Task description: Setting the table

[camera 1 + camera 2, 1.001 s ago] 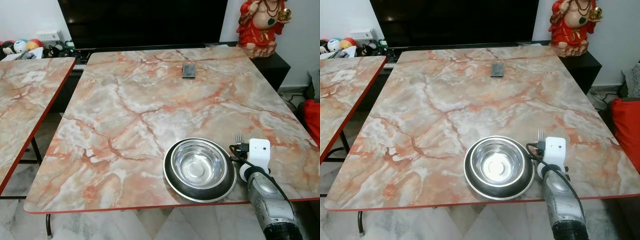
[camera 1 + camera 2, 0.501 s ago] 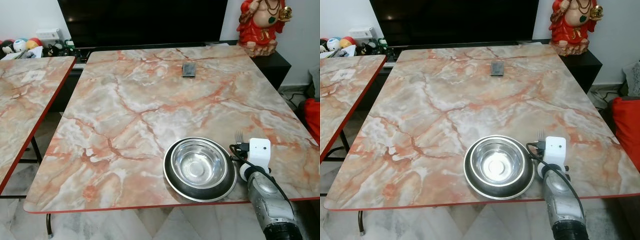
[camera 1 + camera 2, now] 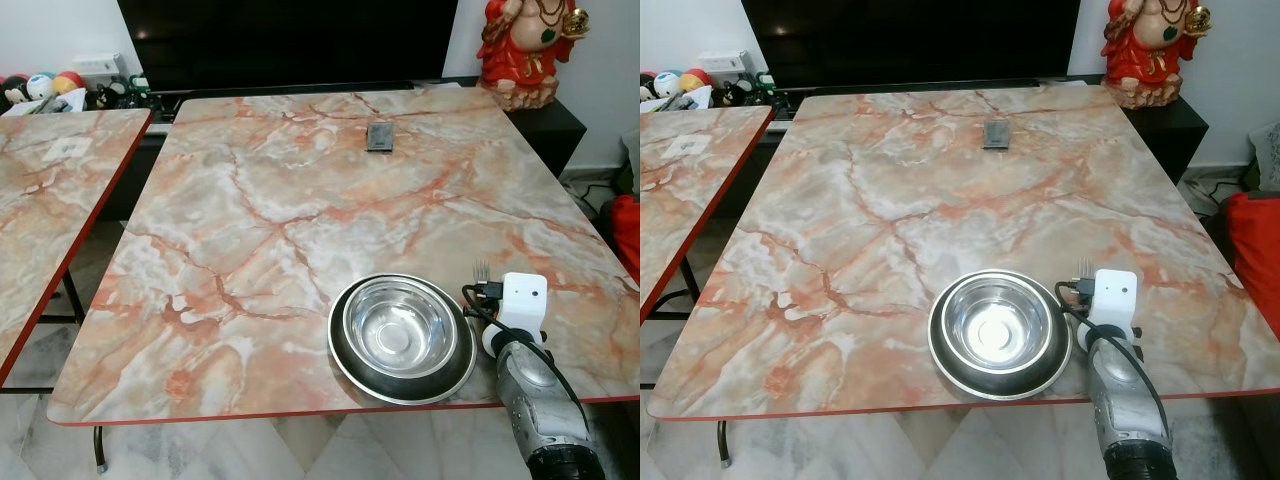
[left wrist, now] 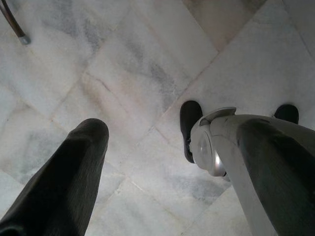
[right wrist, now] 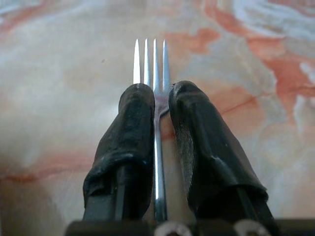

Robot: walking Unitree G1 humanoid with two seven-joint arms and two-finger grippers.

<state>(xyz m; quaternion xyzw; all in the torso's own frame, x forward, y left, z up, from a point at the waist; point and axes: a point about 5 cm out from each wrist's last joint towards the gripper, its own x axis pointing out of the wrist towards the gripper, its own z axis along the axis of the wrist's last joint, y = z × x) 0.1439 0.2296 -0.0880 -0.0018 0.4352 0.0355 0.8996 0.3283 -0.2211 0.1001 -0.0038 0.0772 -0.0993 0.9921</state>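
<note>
Marble table (image 3: 260, 220) hosting steel bowl (image 3: 397, 327); right gripper (image 5: 156, 105) slightly open over fork (image 5: 150, 61), tines forward, just beside bowl for placing.

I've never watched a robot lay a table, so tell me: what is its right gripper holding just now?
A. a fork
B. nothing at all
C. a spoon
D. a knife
B: in the right wrist view the right gripper has its two black fingers slightly open over a fork, whose four tines stick out over the marble table.
</note>
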